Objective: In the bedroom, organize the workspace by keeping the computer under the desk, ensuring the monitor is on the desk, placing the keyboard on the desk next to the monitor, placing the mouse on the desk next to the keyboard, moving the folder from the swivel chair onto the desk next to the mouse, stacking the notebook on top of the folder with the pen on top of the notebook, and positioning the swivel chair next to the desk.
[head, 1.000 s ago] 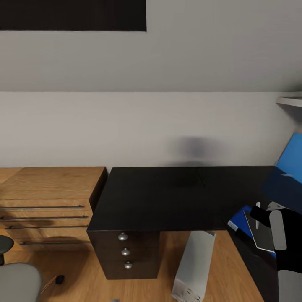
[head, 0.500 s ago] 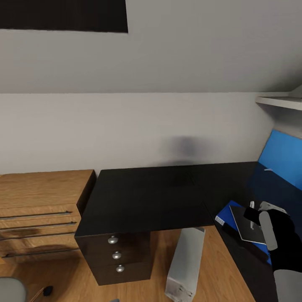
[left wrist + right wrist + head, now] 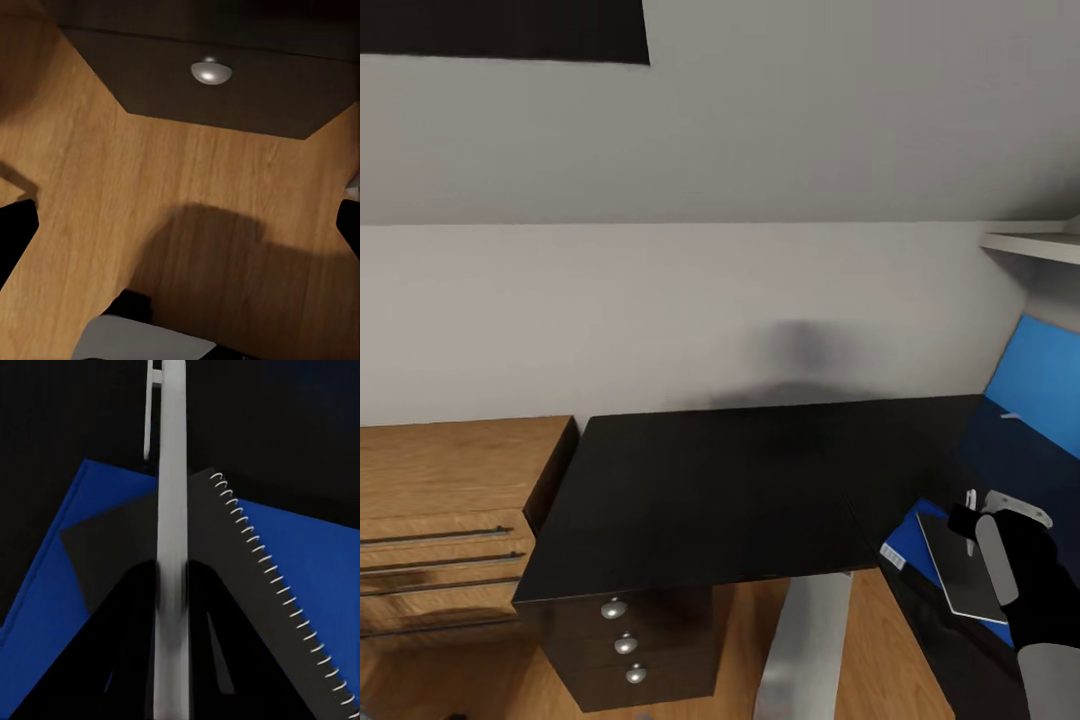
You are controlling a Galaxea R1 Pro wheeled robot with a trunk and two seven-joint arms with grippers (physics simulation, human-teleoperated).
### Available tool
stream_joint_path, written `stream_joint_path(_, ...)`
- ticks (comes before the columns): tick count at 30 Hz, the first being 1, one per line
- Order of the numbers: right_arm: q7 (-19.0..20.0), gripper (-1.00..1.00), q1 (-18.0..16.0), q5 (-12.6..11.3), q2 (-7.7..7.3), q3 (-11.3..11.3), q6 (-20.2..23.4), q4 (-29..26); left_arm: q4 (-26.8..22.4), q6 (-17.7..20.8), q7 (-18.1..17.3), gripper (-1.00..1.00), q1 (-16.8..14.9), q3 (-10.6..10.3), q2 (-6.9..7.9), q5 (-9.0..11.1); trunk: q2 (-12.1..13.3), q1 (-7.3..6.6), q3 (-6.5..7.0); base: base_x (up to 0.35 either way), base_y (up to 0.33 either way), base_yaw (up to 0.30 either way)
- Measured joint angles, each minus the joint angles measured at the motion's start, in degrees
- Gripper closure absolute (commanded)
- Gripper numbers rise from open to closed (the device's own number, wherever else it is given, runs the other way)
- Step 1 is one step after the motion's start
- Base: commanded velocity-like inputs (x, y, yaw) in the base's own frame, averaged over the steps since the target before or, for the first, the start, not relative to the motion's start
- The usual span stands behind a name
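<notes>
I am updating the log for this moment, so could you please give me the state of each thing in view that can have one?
pen: held upright in the shut right gripper, above the notebook.
notebook: closed, lying flat on the folder.
folder: closed, flat on the desk.
desk: its three drawers shut.
computer: standing on the floor under the desk edge.
wooden chest of drawers: drawers shut.
left gripper: open, empty, over the floor.

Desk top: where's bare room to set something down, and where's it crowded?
The desk is bare from its wooden-chest end, above the drawer unit, to the inner corner. It is crowded at the right: folder with notebook on top, right gripper holding the pen above them.
</notes>
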Motion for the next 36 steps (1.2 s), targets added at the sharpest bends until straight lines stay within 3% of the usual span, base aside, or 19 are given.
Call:
stream_joint_path(5,-0.1,1.00,-0.1,0.3,-0.07,0.0,-1.1,2.0,0.0,0.0,0.1,-1.00,0.0,-0.1,0.05,0.1,0.0,0.01,0.00,0.035,-0.011,0.000)
stream_joint_path(11,-0.1,1.00,-0.4,3.3,-1.30,0.0,-4.1,9.1,-0.1,0.0,0.0,-1.00,0.0,-0.2,0.07,0.2,0.0,0.01,0.00,0.002,-0.001,0.000)
stream_joint_path(27,-0.1,1.00,-0.4,3.6,-1.36,0.9,-4.2,9.9,-0.1,0.0,0.0,-1.00,0.0,-0.2,0.08,0.2,0.0,0.01,0.00,0.000,0.000,0.000)
stream_joint_path(28,-0.1,-1.00,-0.4,3.6,-1.37,0.9,-4.2,9.9,-0.1,0.0,0.0,-1.00,0.0,-0.2,0.08,0.2,0.0,0.01,0.00,0.000,0.000,0.000)
stream_joint_path(36,0.0,-1.00,-0.4,3.5,-1.40,1.1,-4.3,9.8,-0.1,0.0,0.0,-1.00,0.0,-0.2,0.08,0.2,0.0,0.01,0.00,0.000,0.000,0.000)
